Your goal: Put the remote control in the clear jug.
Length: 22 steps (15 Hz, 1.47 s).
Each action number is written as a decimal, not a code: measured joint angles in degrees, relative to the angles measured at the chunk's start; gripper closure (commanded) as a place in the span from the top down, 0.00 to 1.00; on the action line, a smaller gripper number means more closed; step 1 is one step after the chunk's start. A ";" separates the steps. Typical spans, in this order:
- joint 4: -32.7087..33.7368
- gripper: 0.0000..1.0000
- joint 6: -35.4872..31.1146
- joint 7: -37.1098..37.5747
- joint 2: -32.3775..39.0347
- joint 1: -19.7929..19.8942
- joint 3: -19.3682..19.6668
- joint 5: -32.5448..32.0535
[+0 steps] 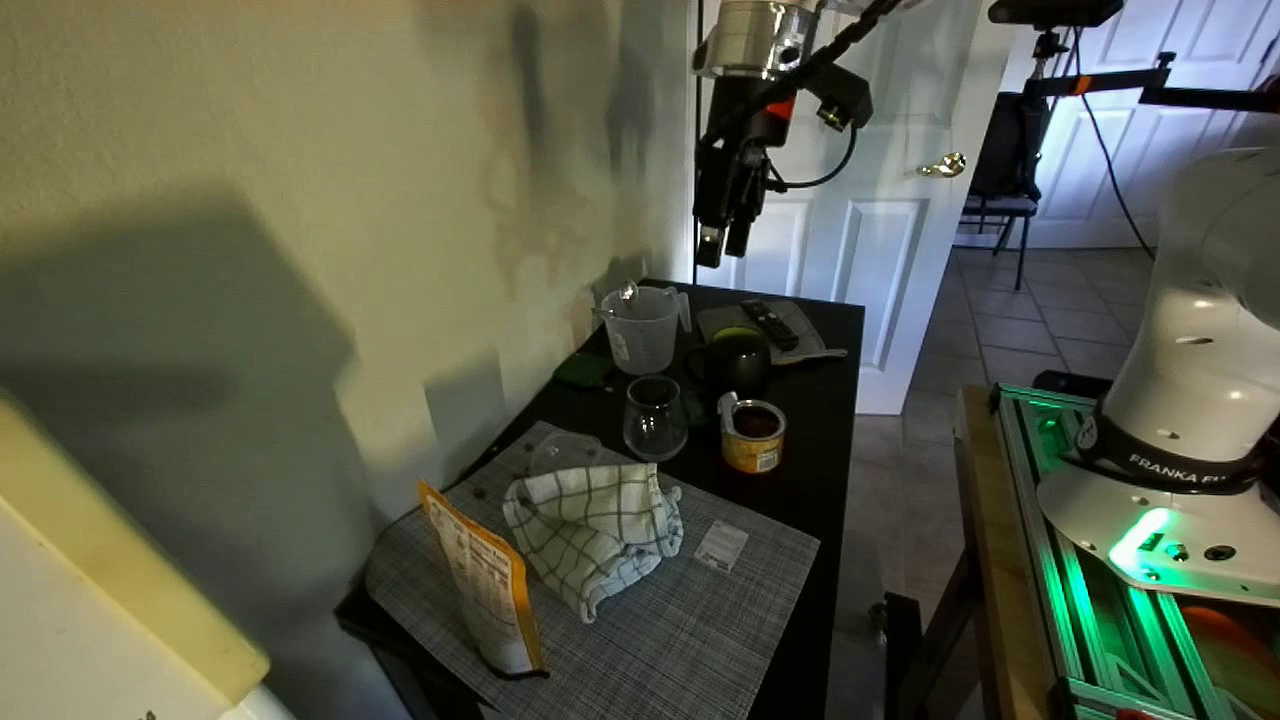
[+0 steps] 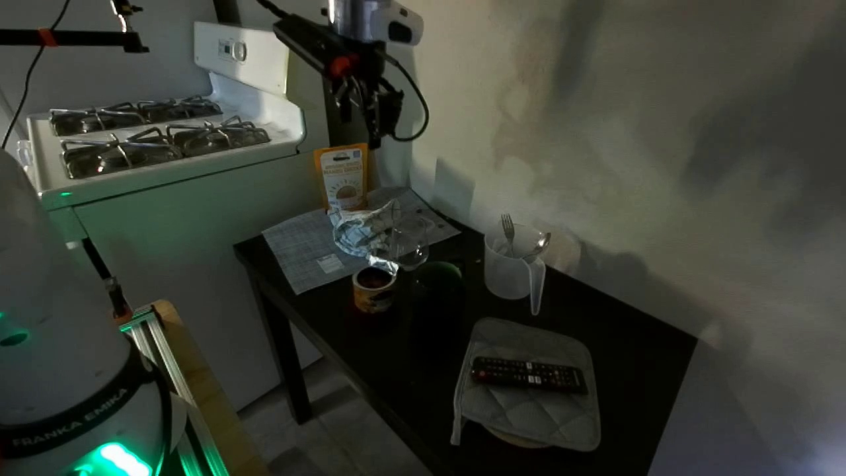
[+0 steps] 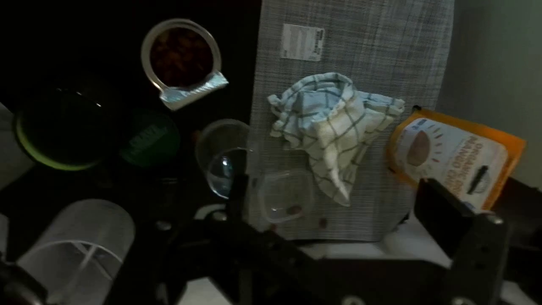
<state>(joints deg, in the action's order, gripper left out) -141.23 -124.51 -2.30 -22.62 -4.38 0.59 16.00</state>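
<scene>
Where quilted cloth [image 2: 543,411] lies, the oblong remote [image 2: 529,375] rests.

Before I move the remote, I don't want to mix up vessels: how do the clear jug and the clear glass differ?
The clear jug is larger than the clear glass. The jug has a handle; the glass shows none. The jug holds a fork and a spoon; the glass holds no cutlery. The jug's walls look cloudy, the glass's clearer. Both are upright and see-through.
</scene>
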 measured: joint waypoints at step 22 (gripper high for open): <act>-7.02 1.00 -6.92 8.80 6.88 27.96 15.40 -20.45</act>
<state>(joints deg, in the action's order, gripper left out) -148.25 -131.43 6.50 -15.74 23.57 15.99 -4.45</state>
